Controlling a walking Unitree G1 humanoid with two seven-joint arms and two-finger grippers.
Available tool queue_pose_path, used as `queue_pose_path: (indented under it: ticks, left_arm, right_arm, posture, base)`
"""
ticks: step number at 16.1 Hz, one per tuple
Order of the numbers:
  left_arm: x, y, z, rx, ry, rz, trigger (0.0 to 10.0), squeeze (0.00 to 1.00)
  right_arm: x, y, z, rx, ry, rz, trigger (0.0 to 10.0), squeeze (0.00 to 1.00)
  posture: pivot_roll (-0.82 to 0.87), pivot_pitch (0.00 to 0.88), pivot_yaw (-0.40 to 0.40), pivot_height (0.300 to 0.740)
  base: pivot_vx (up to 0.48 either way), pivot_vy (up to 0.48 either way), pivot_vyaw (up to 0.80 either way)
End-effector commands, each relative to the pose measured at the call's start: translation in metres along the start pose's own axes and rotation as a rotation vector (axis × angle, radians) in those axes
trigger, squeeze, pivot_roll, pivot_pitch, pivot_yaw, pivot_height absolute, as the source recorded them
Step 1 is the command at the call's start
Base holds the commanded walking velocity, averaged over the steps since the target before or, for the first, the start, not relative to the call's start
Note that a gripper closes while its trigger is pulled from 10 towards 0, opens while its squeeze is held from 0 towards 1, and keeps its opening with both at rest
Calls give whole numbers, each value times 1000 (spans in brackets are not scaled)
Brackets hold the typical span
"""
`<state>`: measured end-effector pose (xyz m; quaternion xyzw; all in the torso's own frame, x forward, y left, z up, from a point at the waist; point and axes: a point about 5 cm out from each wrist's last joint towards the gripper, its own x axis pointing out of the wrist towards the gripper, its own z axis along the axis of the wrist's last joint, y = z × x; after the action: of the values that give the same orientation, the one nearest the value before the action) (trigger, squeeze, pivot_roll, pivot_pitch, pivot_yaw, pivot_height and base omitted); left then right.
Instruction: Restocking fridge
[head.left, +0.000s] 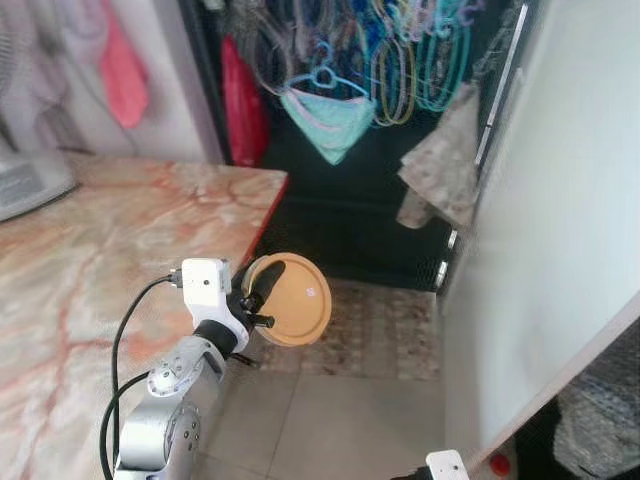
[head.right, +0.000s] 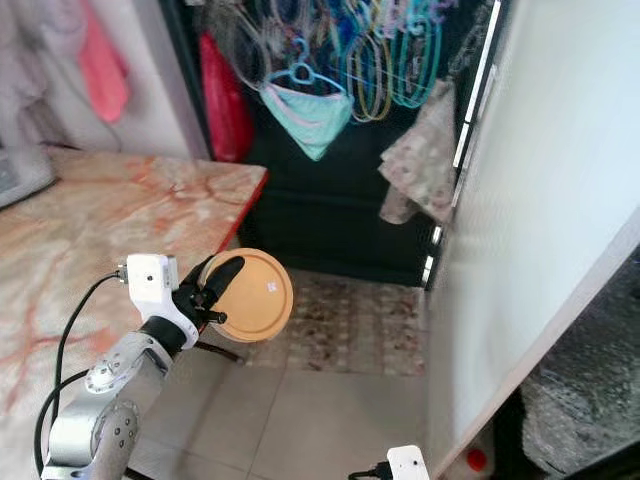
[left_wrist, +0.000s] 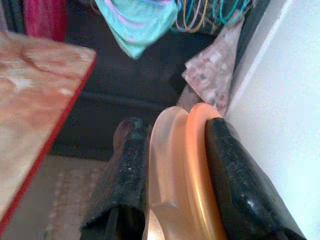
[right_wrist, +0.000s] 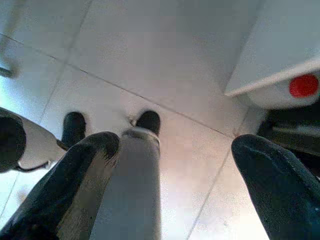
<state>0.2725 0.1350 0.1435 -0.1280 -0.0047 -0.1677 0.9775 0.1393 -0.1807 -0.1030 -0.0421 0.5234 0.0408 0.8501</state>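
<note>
My left gripper (head.left: 256, 292) is raised in front of me, past the corner of the marble table, and is shut on a round orange lidded dish (head.left: 297, 300) held on edge. In the left wrist view the two black fingers (left_wrist: 125, 170) clamp the dish's rim (left_wrist: 195, 170) from both sides. A tall white door (head.left: 560, 250) with a long handle stands to the right of the dish. My right gripper (right_wrist: 177, 145) hangs low and open, pointing down at the tiled floor with nothing between its fingers.
A pink marble table (head.left: 100, 250) fills the left. Ahead are a patterned rug (head.left: 370, 330), a dark recess with hangers and hanging clothes (head.left: 330, 115), and a cloth (head.left: 440, 170) by the door. A red-capped bottle (right_wrist: 303, 85) lies at the door's foot.
</note>
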Motion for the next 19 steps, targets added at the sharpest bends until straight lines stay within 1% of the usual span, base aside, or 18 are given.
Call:
queue_pose_path:
  ticks: [1, 2, 4, 6, 8, 10, 12, 17, 19]
  left_arm:
    - [0, 4, 3, 21, -10, 16, 10000, 0]
    - [-1, 5, 2, 27, -9, 21, 10000, 0]
    - [-1, 6, 2, 36, -9, 35, 10000, 0]
    - [-1, 7, 2, 27, -4, 40, 10000, 0]
    - [-1, 7, 2, 31, -3, 38, 10000, 0]
    - [0, 9, 3, 49, -7, 47, 10000, 0]
    - [0, 9, 3, 30, -12, 57, 10000, 0]
    - [0, 13, 0, 25, -6, 76, 10000, 0]
    - [-2, 19, -10, 30, 40, 91, 10000, 0]
  right_arm:
    - [0, 2, 1, -7, 0, 6, 10000, 0]
    - [0, 2, 1, -8, 0, 6, 10000, 0]
    - [0, 2, 1, -8, 0, 7, 10000, 0]
    - [0, 3, 0, -7, 1, 7, 10000, 0]
    - [0, 3, 0, -6, 2, 7, 10000, 0]
    - [0, 3, 1, -6, 1, 8, 10000, 0]
    - [0, 3, 1, -7, 1, 9, 10000, 0]
    - [0, 2, 1, -10, 1, 10, 10000, 0]
    - [0, 2, 1, -12, 1, 11, 10000, 0]
  posture:
    - [92, 16, 64, 740]
    - [92, 16, 64, 740]
    - [91, 16, 64, 740]
    - [89, 17, 67, 740]
    - [90, 17, 67, 740]
    - [90, 17, 68, 740]
    - [90, 16, 66, 740]
    - [90, 17, 63, 740]
    - [88, 17, 62, 740]
  base:
    - [0, 0, 0]
    - [0, 0, 0]
    - [0, -315, 0]
    - [0, 0, 0]
    - [0, 0, -800]
    - [0, 0, 0]
    - [0, 0, 0]
    - [0, 0, -800]
    - [0, 0, -800]
